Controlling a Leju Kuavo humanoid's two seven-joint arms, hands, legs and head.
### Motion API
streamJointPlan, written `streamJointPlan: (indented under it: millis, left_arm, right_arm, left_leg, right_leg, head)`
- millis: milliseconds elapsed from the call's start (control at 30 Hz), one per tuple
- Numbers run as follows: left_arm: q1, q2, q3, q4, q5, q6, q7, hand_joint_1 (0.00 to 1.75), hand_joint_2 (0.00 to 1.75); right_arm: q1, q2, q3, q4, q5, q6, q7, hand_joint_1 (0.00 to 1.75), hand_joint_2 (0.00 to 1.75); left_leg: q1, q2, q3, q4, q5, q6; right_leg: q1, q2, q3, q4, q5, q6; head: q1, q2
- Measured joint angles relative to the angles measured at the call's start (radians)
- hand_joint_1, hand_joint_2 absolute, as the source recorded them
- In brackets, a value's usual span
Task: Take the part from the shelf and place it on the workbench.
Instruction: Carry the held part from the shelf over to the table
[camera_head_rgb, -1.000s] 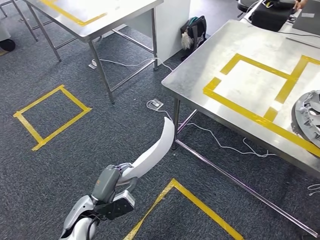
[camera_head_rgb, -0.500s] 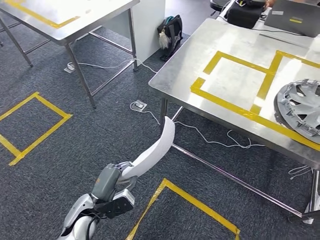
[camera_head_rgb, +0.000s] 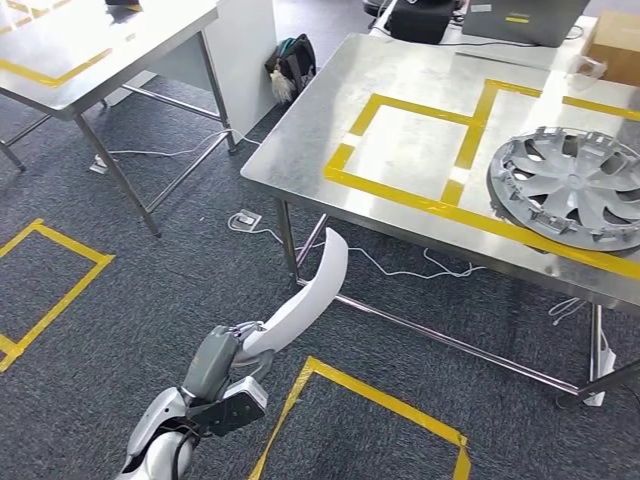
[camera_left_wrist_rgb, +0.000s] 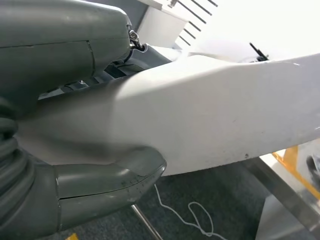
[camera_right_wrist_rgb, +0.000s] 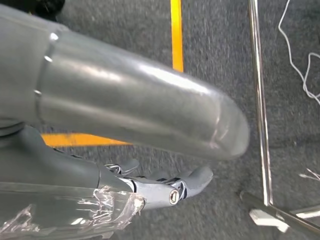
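The part is a long, curved white panel (camera_head_rgb: 313, 290), and my left hand (camera_head_rgb: 215, 365) grips its lower end low in the head view. Its tip rises toward the workbench's near left leg. In the left wrist view the white panel (camera_left_wrist_rgb: 211, 115) lies across the frame, clamped between the thumb (camera_left_wrist_rgb: 94, 187) and the fingers above it. The workbench (camera_head_rgb: 407, 150) is a steel table ahead and to the right, marked with yellow tape rectangles. My right hand (camera_right_wrist_rgb: 151, 150) hangs over the carpet with its fingers (camera_right_wrist_rgb: 177, 187) apart and nothing in them.
A silver wheel cover (camera_head_rgb: 566, 185) lies on the workbench's right side. A cardboard box (camera_head_rgb: 615, 45) and dark cases stand at its far edge. A second steel table (camera_head_rgb: 98, 50) stands at the back left. Cables (camera_head_rgb: 392, 270) and yellow tape squares (camera_head_rgb: 362, 395) mark the carpet.
The whole picture has shifted left, so the camera has turned toward the workbench, and the wheel cover is now fully in view. My left hand holds the white panel as before.
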Motion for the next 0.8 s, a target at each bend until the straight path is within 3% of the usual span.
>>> streamJointPlan:
  millis: [33,67,100,133,200,267,333,367,433,467,533,567,600,633,733,800]
  left_arm:
    - [0.001,0.001,0.0,0.0,0.001,0.0,0.0,1.75,1.75]
    - [0.001,0.002,0.001,0.0,0.002,0.0,0.0,1.75,1.75]
    - [0.001,0.003,0.001,0.0,0.004,0.0,0.0,1.75,1.75]
    - [0.0,0.003,0.001,0.0,0.005,0.001,0.0,1.75,1.75]
    - [-0.003,0.003,0.001,-0.002,0.007,0.003,-0.002,1.75,1.75]
    - [-0.008,0.002,0.0,-0.006,0.008,0.008,-0.004,1.75,1.75]
    - [-0.013,0.001,0.0,-0.009,0.009,0.011,-0.006,1.75,1.75]
    - [-0.014,0.0,0.0,-0.011,0.01,0.011,-0.006,1.75,1.75]
    - [-0.017,-0.004,0.0,-0.013,0.01,0.012,-0.008,1.75,1.75]
    - [-0.018,-0.005,0.0,-0.014,0.011,0.012,-0.009,1.75,1.75]
    - [-0.017,-0.004,0.0,-0.015,0.011,0.013,-0.01,1.75,1.75]
    - [-0.017,-0.004,0.0,-0.015,0.011,0.013,-0.01,1.75,1.75]
    - [-0.017,-0.004,0.0,-0.015,0.011,0.013,-0.01,1.75,1.75]
    - [-0.017,-0.004,0.0,-0.015,0.011,0.013,-0.01,1.75,1.75]
    - [-0.018,-0.004,0.0,-0.016,0.011,0.013,-0.01,1.75,1.75]
    - [-0.02,-0.004,0.0,-0.017,0.011,0.014,-0.011,1.75,1.75]
  right_arm:
    - [-0.002,0.0,-0.003,0.004,0.006,0.0,0.0,0.0,0.0]
    - [-0.003,0.0,-0.007,0.009,0.012,0.0,0.0,0.0,0.0]
    - [-0.003,-0.001,-0.011,0.012,0.018,0.0,0.0,0.0,0.0]
    - [-0.004,-0.001,-0.016,0.015,0.024,0.0,0.0,0.0,0.0]
    - [-0.006,-0.002,-0.022,0.02,0.038,0.001,0.0,0.0,0.0]
    - [-0.01,-0.002,-0.026,0.024,0.049,0.004,0.0,0.0,0.0]
    - [-0.012,-0.002,-0.031,0.027,0.057,0.006,0.0,0.0,0.0]
    - [-0.011,-0.003,-0.034,0.028,0.058,0.006,0.0,0.0,0.0]
    - [-0.013,-0.005,-0.041,0.03,0.06,0.006,0.0,0.0,0.0]
    - [-0.014,-0.005,-0.042,0.031,0.06,0.006,0.0,0.0,0.0]
    - [-0.018,-0.006,-0.044,0.033,0.06,0.006,0.0,0.0,0.0]
    - [-0.018,-0.006,-0.044,0.034,0.06,0.006,0.0,0.0,0.0]
    - [-0.018,-0.007,-0.044,0.035,0.061,0.006,0.0,0.0,0.0]
    - [-0.017,-0.008,-0.045,0.036,0.061,0.006,0.0,0.0,0.0]
    - [-0.019,-0.009,-0.045,0.039,0.061,0.006,0.0,0.0,0.0]
    - [-0.021,-0.009,-0.046,0.042,0.061,0.007,0.0,0.0,0.0]
  left_leg:
    - [0.0,-0.005,-0.028,0.059,-0.022,0.0]
    - [-0.001,-0.008,-0.043,0.091,-0.026,0.001]
    - [-0.001,-0.01,-0.041,0.084,-0.01,0.003]
    - [-0.001,-0.014,-0.019,0.04,0.021,0.007]
    - [0.0,-0.047,0.049,-0.096,0.084,0.018]
    - [0.001,-0.077,0.089,-0.181,0.105,0.025]
    - [0.001,-0.071,0.093,-0.197,0.103,0.032]
    - [0.001,-0.062,0.094,-0.201,0.105,0.037]
    - [0.006,-0.042,0.097,-0.208,0.109,0.047]
    - [0.006,-0.032,0.097,-0.209,0.11,0.05]
    - [0.006,-0.009,0.096,-0.209,0.109,0.051]
    - [0.005,0.003,0.096,-0.208,0.108,0.051]
    - [0.006,0.014,0.096,-0.208,0.108,0.05]
    - [0.007,0.024,0.097,-0.208,0.107,0.049]
    - [0.004,0.047,0.102,-0.204,0.102,0.034]
    - [0.0,0.059,0.104,-0.202,0.102,0.02]
  right_leg:
    - [0.001,0.011,-0.002,0.0,0.002,-0.002]
    - [0.002,0.022,-0.004,0.0,0.003,-0.002]
    - [0.002,0.034,-0.004,0.0,0.004,-0.002]
    - [0.003,0.046,-0.004,0.001,0.004,-0.001]
    - [0.003,0.067,-0.006,0.002,0.005,0.003]
    - [0.002,0.084,-0.015,0.005,0.007,0.012]
    - [-0.001,0.1,-0.026,0.002,0.01,0.025]
    - [-0.002,0.095,-0.03,0.004,0.008,0.031]
    - [-0.001,0.053,-0.057,0.054,-0.025,0.041]
    - [-0.001,0.025,-0.082,0.11,-0.057,0.044]
    - [-0.005,-0.003,-0.146,0.243,-0.12,0.053]
    - [-0.007,-0.007,-0.164,0.282,-0.131,0.057]
    - [-0.008,-0.01,-0.163,0.283,-0.122,0.06]
    - [-0.01,-0.014,-0.142,0.246,-0.097,0.063]
    - [-0.012,-0.054,-0.034,0.049,-0.014,0.064]
    - [-0.009,-0.062,-0.014,0.004,-0.003,0.052]
  head:
    - [0.0,0.0]
    - [0.0,0.0]
    - [0.0,0.0]
    - [0.0,0.0]
    - [0.0,0.0]
    - [0.001,0.0]
    - [0.001,0.0]
    - [0.0,0.0]
    - [0.008,0.0]
    - [0.012,0.0]
    - [0.017,0.0]
    - [0.017,0.0]
    - [0.017,0.0]
    - [0.017,0.0]
    - [0.017,0.0]
    - [0.013,0.0]
